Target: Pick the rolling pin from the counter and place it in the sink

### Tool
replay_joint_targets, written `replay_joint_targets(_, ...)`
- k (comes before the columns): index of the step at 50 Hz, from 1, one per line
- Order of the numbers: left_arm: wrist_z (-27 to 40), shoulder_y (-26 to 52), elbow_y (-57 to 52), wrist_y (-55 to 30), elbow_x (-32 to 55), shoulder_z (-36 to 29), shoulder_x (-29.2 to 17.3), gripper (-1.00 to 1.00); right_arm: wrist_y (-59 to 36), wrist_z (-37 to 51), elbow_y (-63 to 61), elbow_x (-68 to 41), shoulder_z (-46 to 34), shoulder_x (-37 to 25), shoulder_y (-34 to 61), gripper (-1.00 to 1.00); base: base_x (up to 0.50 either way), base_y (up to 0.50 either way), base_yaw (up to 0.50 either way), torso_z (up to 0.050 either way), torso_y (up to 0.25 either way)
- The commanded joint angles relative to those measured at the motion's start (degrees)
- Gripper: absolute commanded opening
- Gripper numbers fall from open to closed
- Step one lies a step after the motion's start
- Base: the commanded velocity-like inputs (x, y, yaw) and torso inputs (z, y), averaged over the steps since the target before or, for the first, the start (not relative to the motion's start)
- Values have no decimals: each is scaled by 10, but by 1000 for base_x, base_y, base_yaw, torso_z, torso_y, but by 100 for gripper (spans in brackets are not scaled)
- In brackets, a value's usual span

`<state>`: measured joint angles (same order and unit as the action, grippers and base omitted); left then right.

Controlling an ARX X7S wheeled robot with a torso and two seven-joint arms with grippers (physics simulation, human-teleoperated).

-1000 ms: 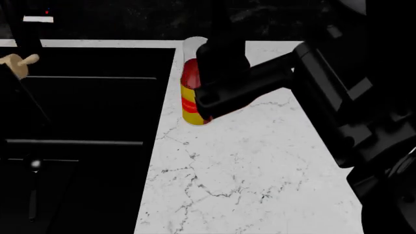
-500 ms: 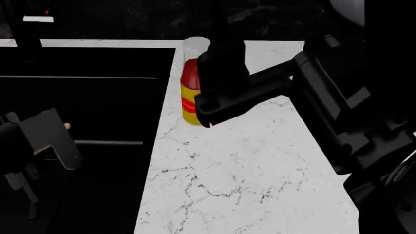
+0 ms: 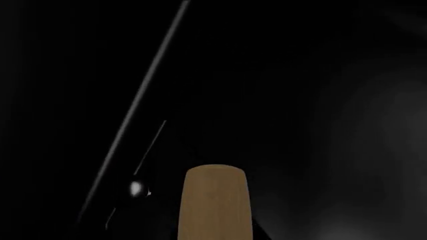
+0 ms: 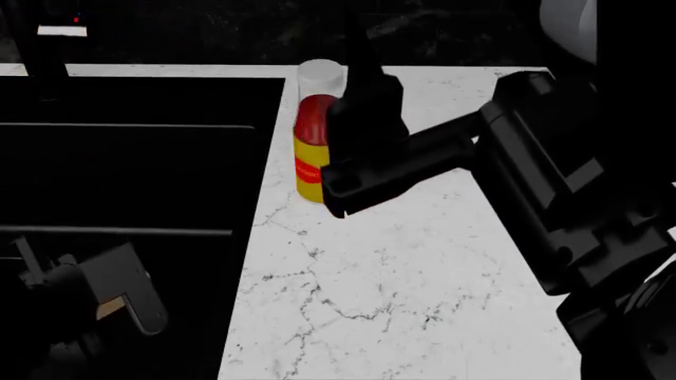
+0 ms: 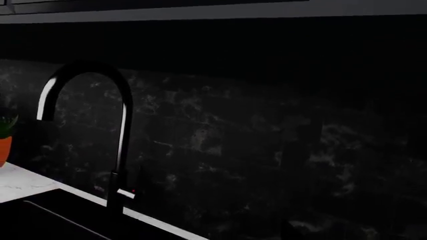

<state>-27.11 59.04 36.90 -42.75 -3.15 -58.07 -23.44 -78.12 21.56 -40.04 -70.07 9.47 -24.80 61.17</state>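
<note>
Lowered since before, left end effector (image 4: 106,305) clamps the tan rolling pin (image 3: 215,202) over the sink (image 4: 138,174).

The wide black recessed sink basin (image 4: 138,174) lies open across the frame's left half, the left arm's dark gripper (image 4: 111,305) holding the tan rolling pin at lower left. A red bottle with yellow label (image 4: 309,146) stands at the white veined marble counter (image 4: 401,301) edge, upper centre, crowded by the bulky black right arm (image 4: 507,174). The counter's lower centre lies bare.
</note>
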Motion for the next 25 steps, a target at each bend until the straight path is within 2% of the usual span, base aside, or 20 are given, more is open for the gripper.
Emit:
replay_joint_targets(1,10,-7,31,21,7,3,12,-100,11,4,1,-5,-1,-3,-8,100,0,0,0,0,0)
replay_joint_targets(8,10,-6,37,33,7,3,13,-100,8,15,0,-16,-2,-5,-3,100,0,0,0,0,0)
replay_joint_targets(9,9,-4,40,34,8,3,14,100,8,15,0,-16,-3,-6,-3,100,0,0,0,0,0)
replay_joint_targets(21,27,4,-13,1,20,35,-4,100,15,20,3,-21,-6,-11,-3,100,0,0,0,0,1)
replay_joint_targets(25,37,7,-98,-32,37,75,-35,100,17,20,3,-24,-5,-14,-4,100,0,0,1,0,0)
